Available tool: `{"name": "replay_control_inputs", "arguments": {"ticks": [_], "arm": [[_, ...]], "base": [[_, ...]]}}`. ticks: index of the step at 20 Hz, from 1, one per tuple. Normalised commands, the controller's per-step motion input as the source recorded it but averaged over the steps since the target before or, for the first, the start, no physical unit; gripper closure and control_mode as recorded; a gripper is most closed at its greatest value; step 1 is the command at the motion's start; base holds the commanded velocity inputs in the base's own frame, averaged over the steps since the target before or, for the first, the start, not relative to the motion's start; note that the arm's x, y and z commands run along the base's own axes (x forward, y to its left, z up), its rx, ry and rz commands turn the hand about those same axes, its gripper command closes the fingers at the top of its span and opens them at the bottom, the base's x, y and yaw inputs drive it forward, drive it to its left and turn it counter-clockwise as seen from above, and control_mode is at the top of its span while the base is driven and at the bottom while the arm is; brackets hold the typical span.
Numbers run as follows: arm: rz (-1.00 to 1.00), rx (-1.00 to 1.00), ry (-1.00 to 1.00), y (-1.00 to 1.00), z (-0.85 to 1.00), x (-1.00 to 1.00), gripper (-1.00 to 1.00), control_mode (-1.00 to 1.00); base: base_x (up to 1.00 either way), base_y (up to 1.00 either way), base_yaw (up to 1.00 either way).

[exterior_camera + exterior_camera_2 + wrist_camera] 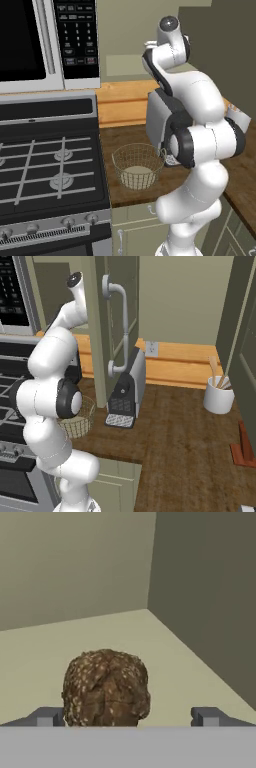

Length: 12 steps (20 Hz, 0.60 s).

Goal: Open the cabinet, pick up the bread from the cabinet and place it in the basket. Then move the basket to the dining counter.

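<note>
The bread (106, 684), a round dark-brown speckled lump, lies on the pale cabinet shelf (60, 637) near its back corner. My gripper (127, 717) is open, and the loaf sits between its fingertips (47, 717), nearer the left one, with neither touching it. The cabinet (97, 316) door stands swung open, its silver bar handle (123, 321) facing out, and my arm reaches up past it. Below on the brown worktop stands the tan wire basket (138, 165), with nothing in it; it also shows behind my arm (82, 418). The dining counter is out of view.
A gas stove (45, 165) and a microwave (45, 40) lie left of the basket. A grey coffee machine (127, 388) stands just right of it under the open door. A white utensil holder (218, 396) sits at the far right of the worktop.
</note>
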Motion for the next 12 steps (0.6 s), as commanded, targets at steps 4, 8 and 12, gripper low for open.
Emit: {"name": "replay_control_inputs", "arguments": {"ticks": [4, 8, 12], "arm": [[0.0, 0.0, 0.0, 0.0, -0.01, 0.41, -1.0, -1.0], [0.0, 0.0, 0.0, 0.0, -0.08, 0.4, -1.0, -1.0], [0.0, 0.0, 0.0, 0.05, -0.28, 0.2, -1.0, -1.0]], "base": [[0.0, 0.0, 0.0], [0.0, 0.0, 0.0], [0.0, 0.0, 0.0]]}}
